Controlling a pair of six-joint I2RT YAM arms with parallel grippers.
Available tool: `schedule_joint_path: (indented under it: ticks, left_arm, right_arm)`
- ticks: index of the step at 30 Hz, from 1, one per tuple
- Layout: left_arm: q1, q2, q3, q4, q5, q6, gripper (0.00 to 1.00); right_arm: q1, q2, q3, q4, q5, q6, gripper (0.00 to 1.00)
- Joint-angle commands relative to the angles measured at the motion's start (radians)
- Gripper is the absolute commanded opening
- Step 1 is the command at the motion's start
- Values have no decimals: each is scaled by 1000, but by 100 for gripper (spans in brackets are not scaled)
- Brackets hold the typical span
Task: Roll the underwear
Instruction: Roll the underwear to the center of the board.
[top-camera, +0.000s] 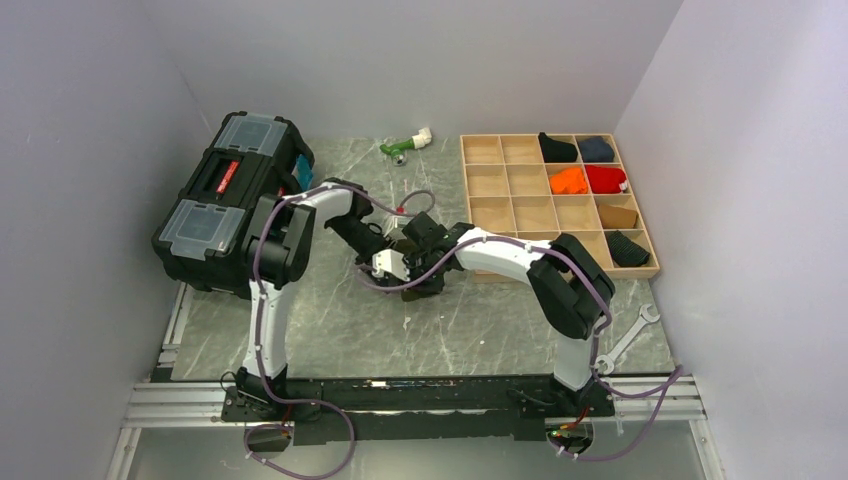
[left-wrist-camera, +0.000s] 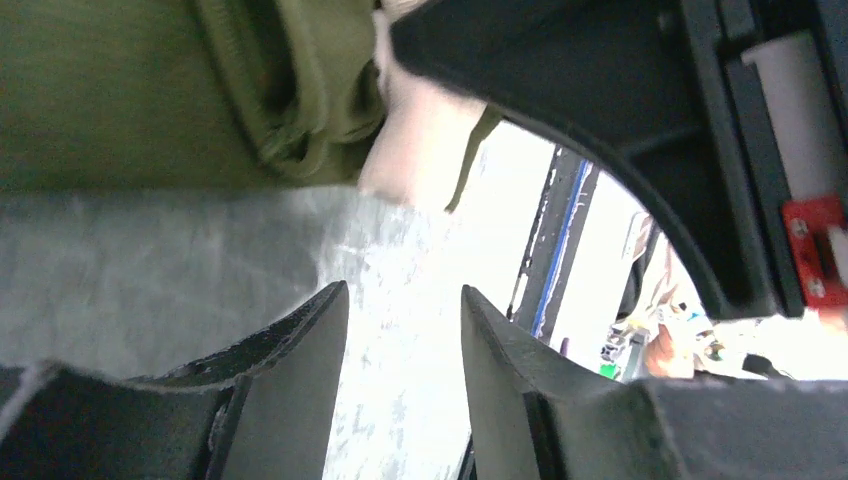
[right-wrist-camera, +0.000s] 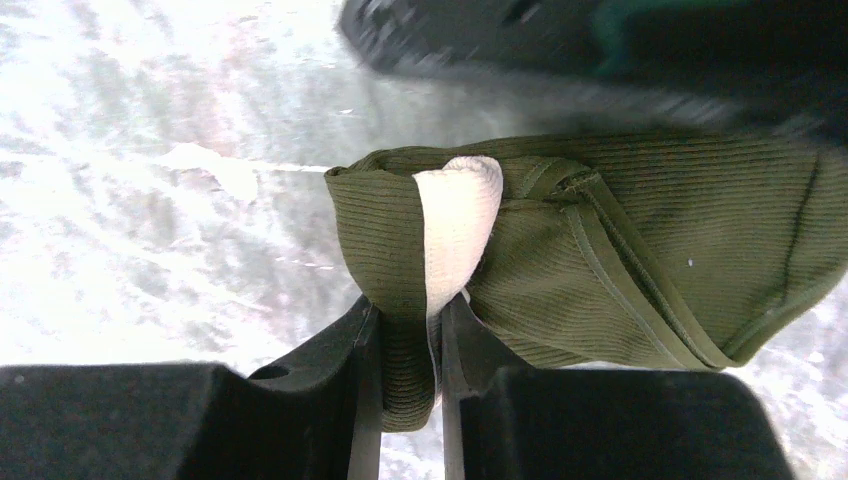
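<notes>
The underwear (right-wrist-camera: 650, 250) is a bunched olive-green ribbed cloth with a cream waistband (right-wrist-camera: 455, 220), lying on the marble table. My right gripper (right-wrist-camera: 408, 305) is shut on a fold of it, pinching green cloth and waistband together. My left gripper (left-wrist-camera: 402, 290) is open with only bare table between its fingers. The underwear (left-wrist-camera: 150, 90) lies just beyond its fingertips, apart from them. In the top view both grippers meet at the table's middle, left gripper (top-camera: 392, 263) against right gripper (top-camera: 425, 262), and they hide the cloth.
A black toolbox (top-camera: 230, 200) stands at the left. A wooden compartment tray (top-camera: 500, 185) at the back right holds several rolled cloths. A wrench (top-camera: 630, 335) lies near the right arm's base. A small green and white object (top-camera: 405, 145) sits at the back.
</notes>
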Motion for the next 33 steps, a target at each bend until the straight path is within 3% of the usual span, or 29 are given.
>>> schedule_joint_path:
  ticks: [1,13,18,33]
  left_arm:
    - [38,-134,-61,55,-19,-5,50]
    - [175,-438,-315,237,-143,-151,52]
    - [243,-548,-377,272,-182,-176,53]
    - [325,-967,-572,410,-486,-259,56]
  right_arm:
    - [-15,48,21,-183,-109,33,0]
    - [-63,142,190,-379,-263,27,0]
    - [-100,255,351,-557,-364,-11,0]
    - [-168,596,732,-847,-518,-99,0]
